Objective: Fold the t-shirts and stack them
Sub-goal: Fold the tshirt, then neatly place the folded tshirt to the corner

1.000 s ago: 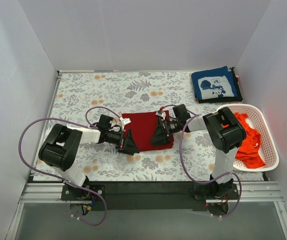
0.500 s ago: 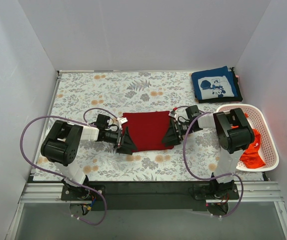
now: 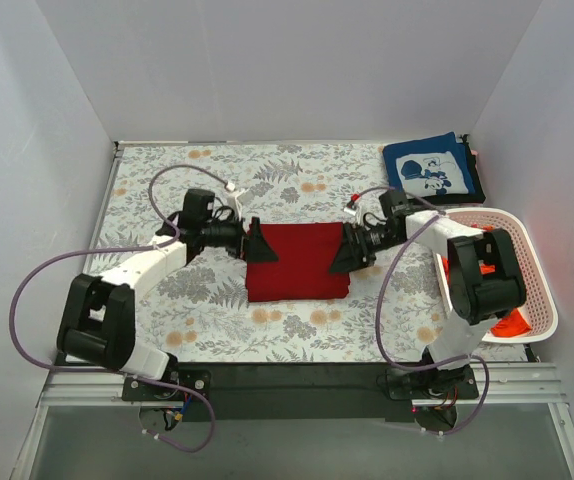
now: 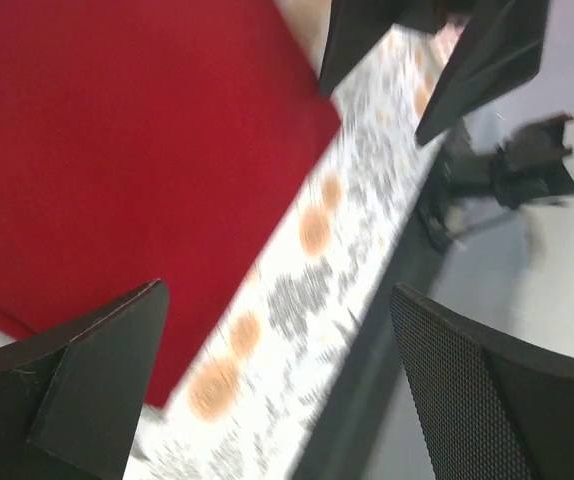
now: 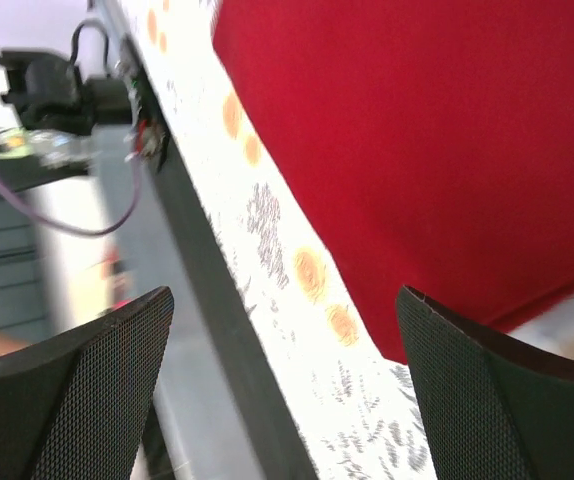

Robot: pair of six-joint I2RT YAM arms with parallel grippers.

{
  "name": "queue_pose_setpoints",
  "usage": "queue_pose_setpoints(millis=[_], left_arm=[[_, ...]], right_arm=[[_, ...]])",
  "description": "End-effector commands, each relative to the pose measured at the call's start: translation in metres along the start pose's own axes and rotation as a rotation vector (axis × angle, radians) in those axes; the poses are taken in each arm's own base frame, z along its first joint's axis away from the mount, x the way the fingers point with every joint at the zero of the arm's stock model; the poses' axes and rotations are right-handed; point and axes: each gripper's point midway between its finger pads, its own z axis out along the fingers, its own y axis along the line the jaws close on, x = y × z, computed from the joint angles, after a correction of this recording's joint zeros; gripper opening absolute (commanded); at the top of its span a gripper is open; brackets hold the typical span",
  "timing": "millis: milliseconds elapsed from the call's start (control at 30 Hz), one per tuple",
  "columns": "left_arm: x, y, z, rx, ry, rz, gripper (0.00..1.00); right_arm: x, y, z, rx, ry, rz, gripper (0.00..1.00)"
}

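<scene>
A dark red t-shirt [image 3: 297, 262] lies folded in a flat rectangle on the floral table cloth, mid-table. My left gripper [image 3: 257, 243] hovers at its left edge, open and empty. My right gripper [image 3: 350, 250] hovers at its right edge, open and empty. The left wrist view shows the red shirt [image 4: 117, 150] past my open left gripper [image 4: 277, 390]. The right wrist view shows the red shirt [image 5: 417, 130] past my open right gripper [image 5: 282, 390]. A folded navy t-shirt [image 3: 430, 170] with white print lies at the far right corner. An orange-red t-shirt [image 3: 512, 322] lies in the basket, partly hidden by the right arm.
The white perforated basket [image 3: 545, 300] stands at the right edge, beside the right arm. The black near rail of the table [image 3: 297, 375] runs along the front. White walls close in the table on three sides. Purple cables loop beside both arms.
Both grippers have moved from the red shirt's near corners toward the far side, along its side edges, and spread apart. The red shirt stays flat on the cloth.
</scene>
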Motion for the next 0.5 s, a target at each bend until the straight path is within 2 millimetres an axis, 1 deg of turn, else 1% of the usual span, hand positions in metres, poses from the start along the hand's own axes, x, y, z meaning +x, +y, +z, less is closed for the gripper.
queue_pose_setpoints(millis=[0,33,67,100,133,200,233,267,300,333,367,400,433,467], left_arm=[[-0.074,-0.037,-0.019,-0.118,-0.17,0.406,0.93],[-0.075,-0.043,-0.013,-0.127,-0.157,0.499,0.93],[-0.079,-0.045,-0.011,-0.14,-0.157,0.556,0.93],[-0.082,-0.043,-0.006,-0.167,-0.152,0.596,0.93],[-0.082,-0.053,0.003,-0.152,-0.129,0.69,0.93],[-0.076,-0.052,0.018,-0.152,-0.09,0.757,0.92],[-0.069,-0.06,0.031,-0.142,-0.063,0.814,0.9],[-0.067,-0.062,0.039,-0.139,-0.043,0.877,0.84],[-0.063,-0.062,0.047,-0.138,-0.022,0.908,0.8],[-0.052,-0.068,0.063,-0.118,0.013,0.95,0.76],[-0.046,-0.068,0.072,-0.113,0.032,1.002,0.7],[-0.041,-0.069,0.08,-0.113,0.045,1.031,0.66],[-0.026,-0.071,0.097,-0.104,0.083,1.068,0.62],[-0.023,-0.072,0.104,-0.101,0.101,1.124,0.59]], right_arm=[[-0.047,0.029,-0.034,0.128,-0.114,-0.233,0.98],[-0.051,0.031,-0.039,0.147,-0.129,-0.247,0.98],[-0.056,0.032,-0.045,0.194,-0.15,-0.265,0.98],[-0.061,0.031,-0.05,0.226,-0.168,-0.276,0.98],[-0.065,0.028,-0.054,0.262,-0.184,-0.279,0.98],[-0.07,0.016,-0.065,0.359,-0.221,-0.255,0.98],[-0.073,0.009,-0.069,0.39,-0.237,-0.244,0.98],[-0.075,0.002,-0.074,0.429,-0.253,-0.222,0.98],[-0.074,-0.007,-0.081,0.438,-0.276,-0.166,0.98],[-0.075,-0.011,-0.084,0.434,-0.296,-0.128,0.98],[-0.074,-0.012,-0.085,0.412,-0.308,-0.1,0.98],[-0.074,-0.018,-0.092,0.411,-0.329,-0.07,0.98],[-0.072,-0.022,-0.092,0.408,-0.336,-0.037,0.98],[-0.072,-0.022,-0.093,0.398,-0.341,-0.03,0.98]])
